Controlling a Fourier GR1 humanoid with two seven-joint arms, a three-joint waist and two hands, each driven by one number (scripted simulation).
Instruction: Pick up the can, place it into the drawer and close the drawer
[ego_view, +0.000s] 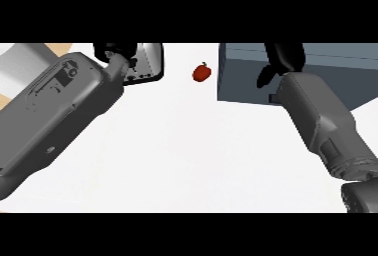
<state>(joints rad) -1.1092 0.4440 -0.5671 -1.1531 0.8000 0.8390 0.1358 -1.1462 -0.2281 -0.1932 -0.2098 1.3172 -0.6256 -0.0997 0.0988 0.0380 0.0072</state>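
No can shows anywhere in the head view. The blue-grey drawer box (244, 80) stands at the upper right, seen from above. My right hand (286, 57) reaches over its top. The fingers run straight toward the far edge and the thumb (262, 77) hangs apart to the left, with nothing visible in the hand. My left hand (114, 52) sits at the top left, partly cut off by the view's upper edge, close in front of a dark-and-white appliance (148, 62).
A small red object (201, 72), shaped like a pepper, lies on the white counter (192, 150) between the appliance and the drawer box. My bulky left forearm (55, 110) covers the left side. A tan strip (59, 49) shows at the far left.
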